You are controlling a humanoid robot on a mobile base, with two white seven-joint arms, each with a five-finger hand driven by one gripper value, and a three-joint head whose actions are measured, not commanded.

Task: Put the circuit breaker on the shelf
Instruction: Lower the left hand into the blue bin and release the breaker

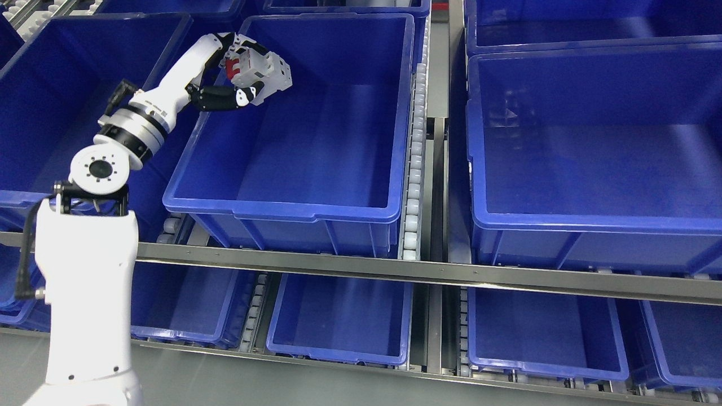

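Observation:
My left hand [248, 73] is shut on a white circuit breaker [271, 76] with a red switch. It holds it above the back left corner of the middle blue bin [282, 206] on the upper shelf level. The breaker is off the bin floor, in the air. The left arm [90, 270] comes up from the lower left. The right arm is out of view.
A blue bin [34, 79] stands to the left and a larger one [592, 220] to the right on the same roller shelf. A metal rail [428, 270] crosses the front. More blue bins [338, 321] sit on the lower level.

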